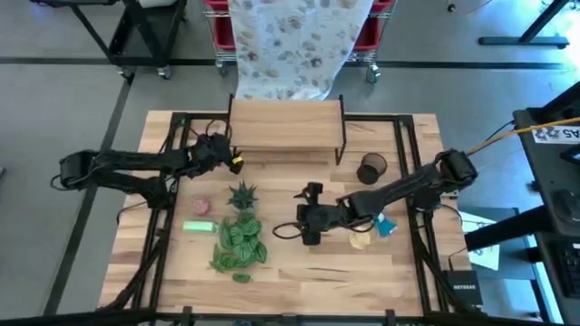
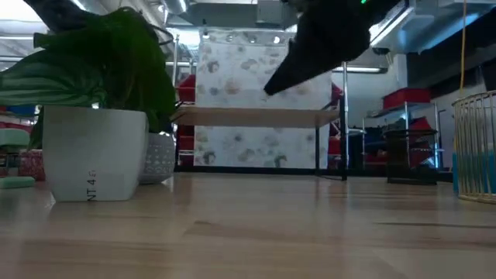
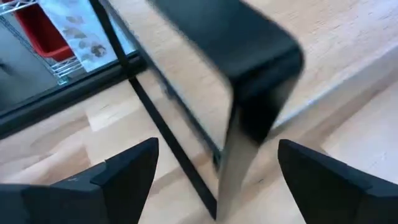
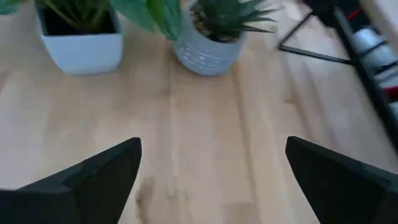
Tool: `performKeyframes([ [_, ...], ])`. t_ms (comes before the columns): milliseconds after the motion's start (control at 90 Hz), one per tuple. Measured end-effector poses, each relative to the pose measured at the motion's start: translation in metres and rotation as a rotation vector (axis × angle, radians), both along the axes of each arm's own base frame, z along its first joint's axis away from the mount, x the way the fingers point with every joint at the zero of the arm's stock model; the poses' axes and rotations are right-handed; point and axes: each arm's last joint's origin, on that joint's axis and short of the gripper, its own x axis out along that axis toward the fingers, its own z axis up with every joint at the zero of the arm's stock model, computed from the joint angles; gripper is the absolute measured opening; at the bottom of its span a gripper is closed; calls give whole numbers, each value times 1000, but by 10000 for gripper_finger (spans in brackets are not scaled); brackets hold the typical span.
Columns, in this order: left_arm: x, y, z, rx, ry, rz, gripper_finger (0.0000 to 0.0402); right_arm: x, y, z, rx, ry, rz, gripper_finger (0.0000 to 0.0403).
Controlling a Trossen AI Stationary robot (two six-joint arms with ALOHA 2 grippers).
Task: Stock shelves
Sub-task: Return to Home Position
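Step in hand: we judge that both arms are to draw back to their rest pose, carrying nothing.
Shelves: the shelves (image 1: 285, 127), a small one-level rack with a light wood plank top on thin black metal legs, stand at the far middle of the wooden bench (image 1: 299, 290). In the high view we see nothing on the plank.
Left gripper: the left gripper (image 1: 220, 154) sits just beside the rack's left end, with its arm stretched in low from the bench's left edge. In its wrist view the fingers (image 3: 127, 174) are apart and hold nothing, and a black leg of the rack stands close ahead.
Right gripper: the right gripper (image 1: 311, 215) hangs over the open middle of the bench, its arm reaching in from the right. Its fingers (image 4: 106, 177) are apart, with only bare wood showing between them.
Nearby things: a leafy green plant in a square white pot (image 1: 240, 243) and a spiky green plant in a round grey pot (image 1: 242, 195) stand just beside each other, to the left of the right gripper. A black mesh pen holder (image 1: 372, 167) stands near the rack's right legs, close to the right forearm.
Doing it well: we would back the left gripper straight off the leg before swinging it, so no finger hooks the rack. We would raise the right gripper first, then fold it back clear of the pen holder and the leaves.
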Motion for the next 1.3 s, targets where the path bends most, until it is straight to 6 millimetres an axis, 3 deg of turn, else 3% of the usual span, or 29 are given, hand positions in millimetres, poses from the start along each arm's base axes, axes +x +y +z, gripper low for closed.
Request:
performKeyframes([
  [233,-16,-20,13,-32,-32,-19,314,-21,-5,21,-33,24,-56,385],
  [389,-34,-36,29,-47,-115,-62,314,-44,-15,24,-53,42,-88,385],
  [567,-52,-57,53,-112,-354,-220,314,-83,-29,35,-24,-17,-146,385],
  [856,-75,-82,96,-104,-730,-501,314,-136,-46,78,82,-226,-117,385],
  [1067,-79,-96,131,20,-705,-623,314,-176,-60,105,127,-345,-97,385],
  [1300,-71,-125,151,232,-494,-608,314,-225,-77,123,222,-499,-118,385],
])
